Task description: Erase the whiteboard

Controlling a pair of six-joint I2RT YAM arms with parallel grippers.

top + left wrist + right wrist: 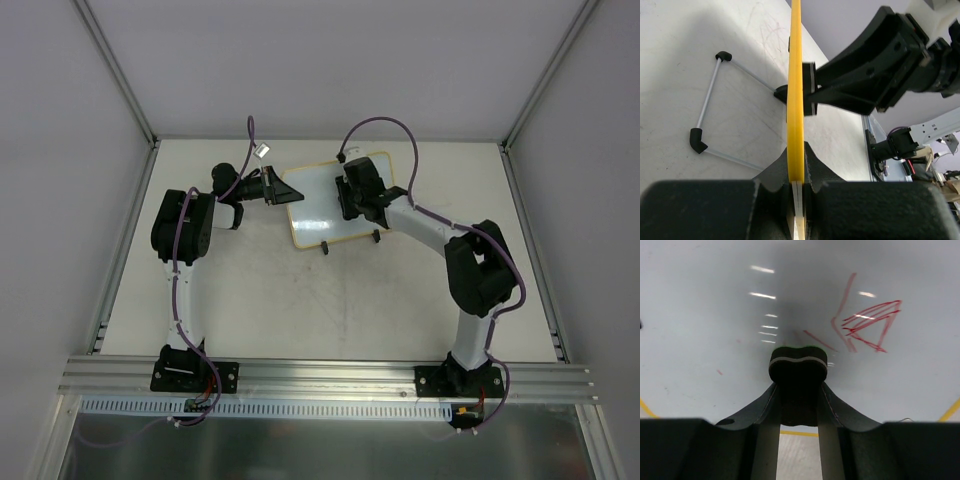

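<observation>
- From above, the whiteboard [315,205] sits near the middle of the worktop's [300,310] far edge, and an arm reaches it from each side.
- The left gripper [275,187] is at the board's left edge. Its wrist view shows the fingers pressed onto the yellow rim [796,75], which is seen edge-on.
- That same view shows a wire stand [710,100] with black feet reaching from the board's back onto the worktop (the top view shows only two small feet at the near edge).
- The right gripper [347,205] hovers over the board's face. Its own camera shows it pinching a black bone-shaped eraser [798,362] whose end meets the white surface.
- Only the right wrist view shows a red scribble [867,322] up and to the right of the eraser, apart from it (too faint from above).
</observation>
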